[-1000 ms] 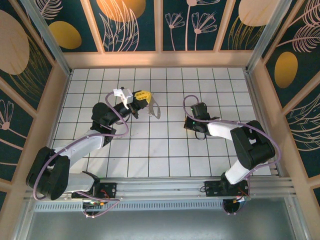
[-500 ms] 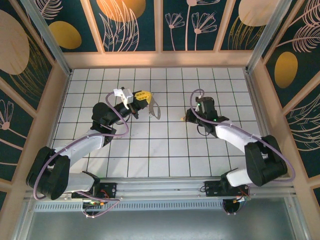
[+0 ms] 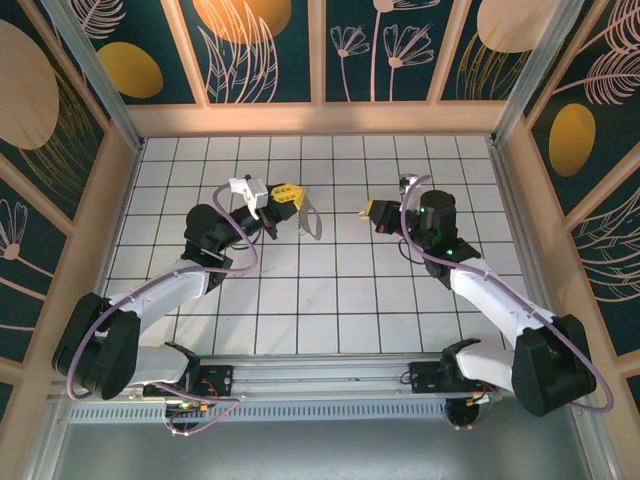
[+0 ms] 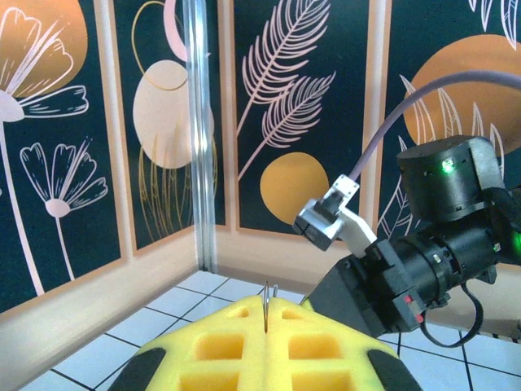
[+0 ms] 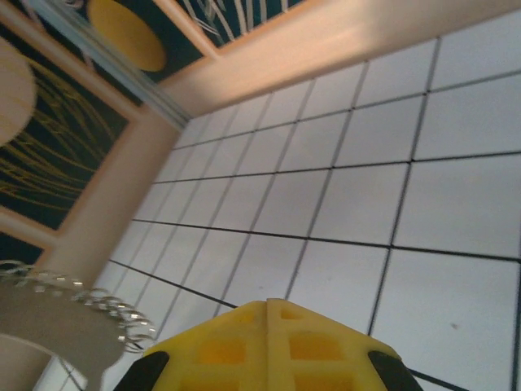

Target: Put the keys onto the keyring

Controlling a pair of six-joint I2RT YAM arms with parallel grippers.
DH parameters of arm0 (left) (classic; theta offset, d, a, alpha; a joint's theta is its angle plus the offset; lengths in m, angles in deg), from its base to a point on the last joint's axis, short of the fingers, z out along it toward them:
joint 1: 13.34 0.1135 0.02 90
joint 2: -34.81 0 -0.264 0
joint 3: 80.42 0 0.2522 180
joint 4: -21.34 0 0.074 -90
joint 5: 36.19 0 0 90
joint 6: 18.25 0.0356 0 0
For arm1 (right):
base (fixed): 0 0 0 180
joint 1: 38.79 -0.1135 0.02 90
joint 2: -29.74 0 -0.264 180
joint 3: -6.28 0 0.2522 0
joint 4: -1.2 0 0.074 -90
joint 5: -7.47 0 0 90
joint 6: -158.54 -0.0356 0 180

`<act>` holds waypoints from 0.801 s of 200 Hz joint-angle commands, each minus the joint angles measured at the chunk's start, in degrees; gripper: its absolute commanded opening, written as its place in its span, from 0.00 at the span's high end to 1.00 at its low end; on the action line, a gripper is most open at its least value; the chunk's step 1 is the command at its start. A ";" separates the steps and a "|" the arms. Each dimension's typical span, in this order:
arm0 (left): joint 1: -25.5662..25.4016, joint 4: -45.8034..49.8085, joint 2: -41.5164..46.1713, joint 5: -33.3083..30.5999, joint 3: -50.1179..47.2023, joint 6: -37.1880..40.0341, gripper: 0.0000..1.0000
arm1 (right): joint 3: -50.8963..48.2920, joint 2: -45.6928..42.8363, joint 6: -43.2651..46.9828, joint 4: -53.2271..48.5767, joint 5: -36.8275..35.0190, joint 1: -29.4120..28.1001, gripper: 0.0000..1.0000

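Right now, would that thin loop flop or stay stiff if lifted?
Probably stiff: the keyring juts from the left end effector as an open oval. Likely light, since it looks like thin wire. Possibly slippery, as only a sliver sits between the pads.

White tiled floor point(image 3: 330, 300) ringed by floral wall panels point(image 3: 420, 50).

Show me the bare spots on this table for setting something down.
Free: the near middle of the white tiled table, ahead of the metal front rail; also the far strip under the wooden back wall. Crowded: the centre gap between the left gripper, pinching the thin grey keyring loop, and the right gripper.
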 commanded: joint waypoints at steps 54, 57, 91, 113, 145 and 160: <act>-2.01 1.09 -0.60 1.43 1.24 2.46 1.00 | -4.78 -6.53 1.01 13.50 9.74 0.72 1.00; -2.12 1.11 -0.63 1.44 1.23 2.48 1.00 | -4.88 -6.62 0.94 13.79 10.01 0.79 1.00; -2.75 2.16 -1.92 1.26 1.74 3.35 1.00 | -5.23 -7.79 0.88 15.35 12.83 1.07 1.00; -3.10 2.43 -2.98 1.68 2.34 3.49 1.00 | -5.25 -8.79 1.36 15.76 14.46 1.17 1.00; -3.93 3.69 -4.34 2.05 3.40 4.39 1.00 | -4.77 -9.53 1.63 15.72 15.55 1.13 1.00; -4.37 4.56 -4.86 2.23 3.98 5.05 1.00 | -4.64 -9.67 1.46 16.03 15.47 1.18 1.00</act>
